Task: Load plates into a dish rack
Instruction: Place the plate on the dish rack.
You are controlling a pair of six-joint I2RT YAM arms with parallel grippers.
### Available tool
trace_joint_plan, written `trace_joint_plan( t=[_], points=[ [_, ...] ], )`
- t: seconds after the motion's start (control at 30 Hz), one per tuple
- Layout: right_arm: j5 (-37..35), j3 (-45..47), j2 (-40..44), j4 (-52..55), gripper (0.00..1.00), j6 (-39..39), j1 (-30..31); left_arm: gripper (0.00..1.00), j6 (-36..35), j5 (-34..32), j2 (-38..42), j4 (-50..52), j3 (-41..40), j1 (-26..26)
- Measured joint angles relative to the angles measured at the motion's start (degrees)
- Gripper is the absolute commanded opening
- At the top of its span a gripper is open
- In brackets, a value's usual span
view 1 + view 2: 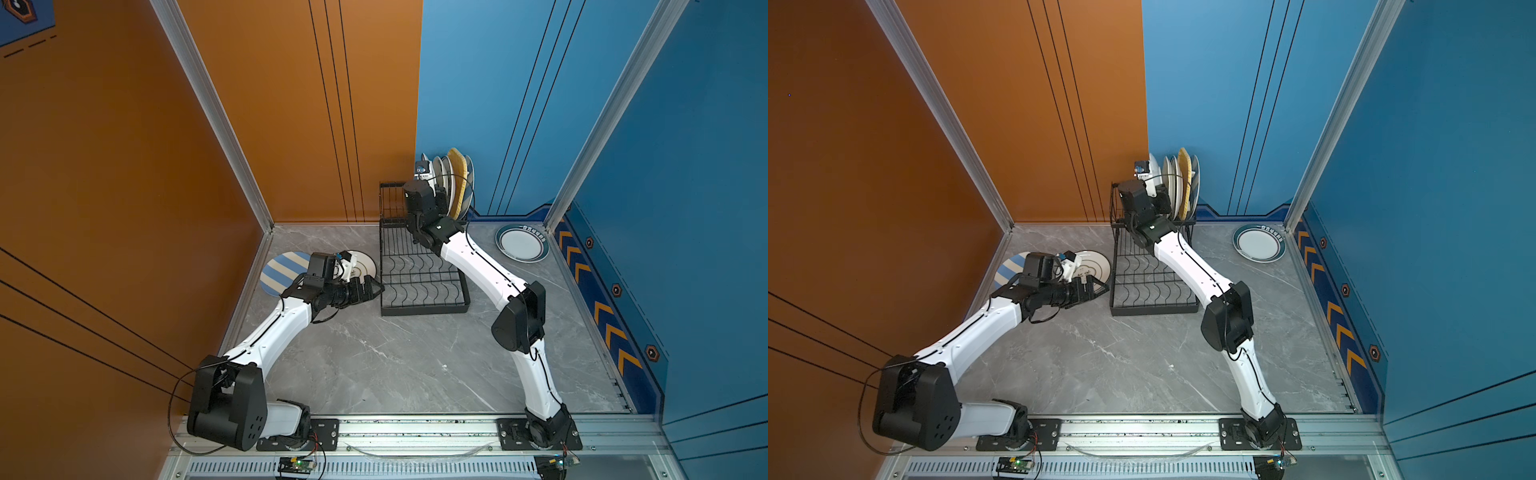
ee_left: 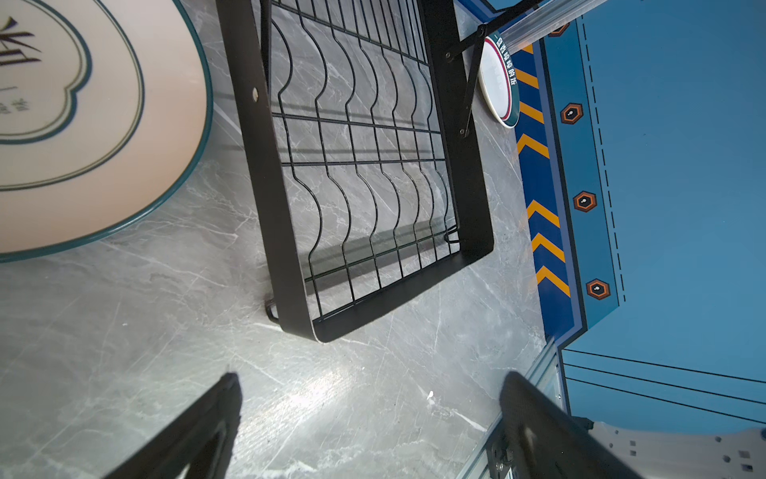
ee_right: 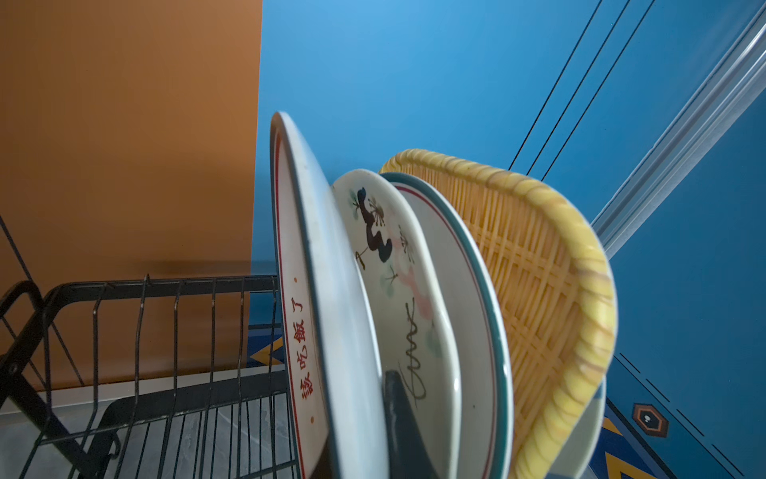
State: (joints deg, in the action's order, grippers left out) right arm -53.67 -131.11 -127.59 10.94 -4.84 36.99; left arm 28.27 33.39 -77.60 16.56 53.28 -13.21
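The black wire dish rack [image 1: 419, 282] stands at the back middle of the table. In its raised tier several plates stand on edge, among them a yellow woven one [image 3: 539, 269] and a bird-print one [image 3: 398, 265]. My right gripper [image 3: 364, 435] is shut on a white plate with red lettering [image 3: 331, 290], holding it upright beside them. A blue-striped plate [image 1: 278, 270] and a cream plate with a green outline [image 1: 363, 266] lie flat left of the rack. My left gripper [image 2: 373, 385] hovers open well above the table between the cream plate [image 2: 103, 124] and the rack [image 2: 273, 186].
A teal-rimmed plate [image 1: 521, 243] lies flat at the back right, near the blue wall with chevrons [image 1: 602, 311]. An orange wall [image 1: 124, 208] closes the left side. The grey marble table [image 1: 395, 365] ends at a metal rail [image 1: 415, 428] holding both arm bases.
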Motion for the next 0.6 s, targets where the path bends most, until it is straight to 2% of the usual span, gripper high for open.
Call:
trace_joint_plan(
  t=[0.13,0.23,0.37,0.6],
  points=[
    [0.1,0.0,-0.7,0.2,0.11,1.0,-0.3,0.98,0.0,0.0,0.0,0.0,0.0,0.0],
    [0.5,0.0,-0.8,0.7,0.27,1.8,-0.4,0.98,0.0,0.0,0.0,0.0,0.0,0.0],
    [0.6,-0.6,-0.8,0.7,0.34,2.2,-0.6,0.98,0.0,0.0,0.0,0.0,0.0,0.0],
    [1.0,-0.8,-0.8,1.0,0.4,2.1,-0.5,0.98,0.0,0.0,0.0,0.0,0.0,0.0]
  ],
)
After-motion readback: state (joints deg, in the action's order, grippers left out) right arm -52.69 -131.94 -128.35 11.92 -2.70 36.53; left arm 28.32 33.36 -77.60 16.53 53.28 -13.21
